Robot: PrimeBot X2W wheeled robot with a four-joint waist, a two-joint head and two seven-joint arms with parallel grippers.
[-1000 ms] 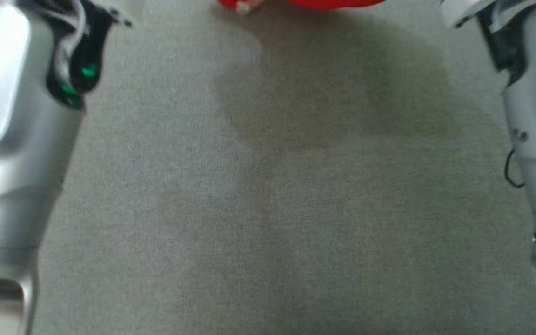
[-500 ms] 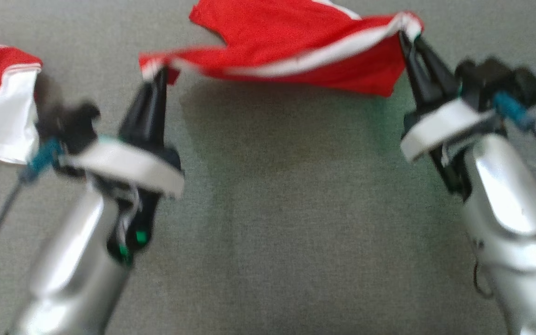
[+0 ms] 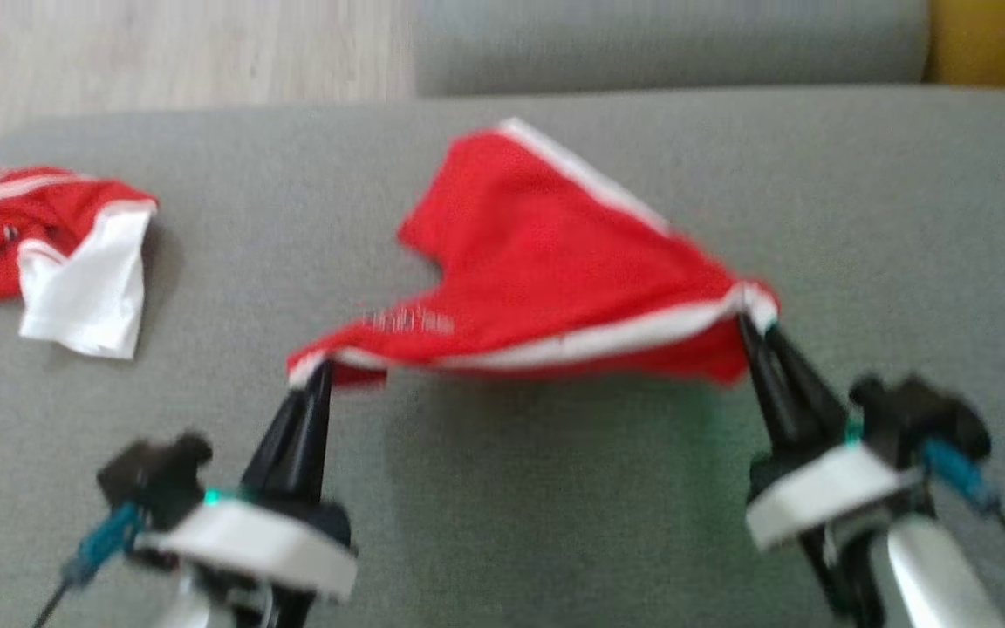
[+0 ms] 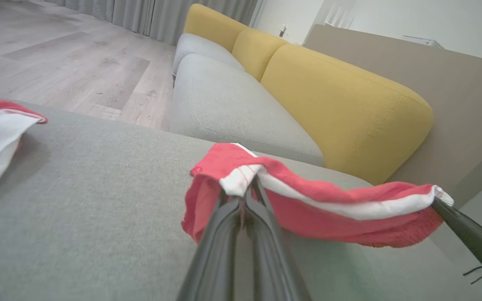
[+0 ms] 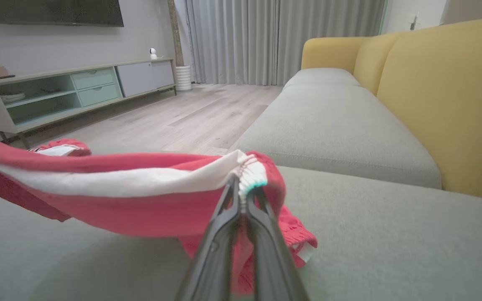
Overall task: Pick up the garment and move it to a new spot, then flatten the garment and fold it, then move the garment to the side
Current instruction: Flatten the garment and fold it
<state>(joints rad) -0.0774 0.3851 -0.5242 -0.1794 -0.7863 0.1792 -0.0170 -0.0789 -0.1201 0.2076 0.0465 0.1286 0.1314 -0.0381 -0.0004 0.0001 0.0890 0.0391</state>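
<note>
The garment (image 3: 546,270) is red with a white band along one edge, and it hangs stretched between my two grippers above the grey sofa seat (image 3: 555,506). My left gripper (image 3: 321,366) is shut on its left white-banded corner (image 4: 241,182). My right gripper (image 3: 751,321) is shut on the right corner (image 5: 247,175). The far part of the garment trails onto the cushion. In the left wrist view the right gripper's dark finger (image 4: 471,234) shows at the garment's other end.
A second red and white garment (image 3: 58,253) lies crumpled at the seat's left end. Yellow back cushions (image 4: 341,108) run along the sofa's right side. Wood floor (image 5: 191,113) lies beyond the seat's edge, with a low TV cabinet (image 5: 78,90) across the room.
The head camera has tilted up, so the whole picture shifted down and the sofa's far edge came into view. Both grippers stay shut on the garment's corners, stretched between them.
</note>
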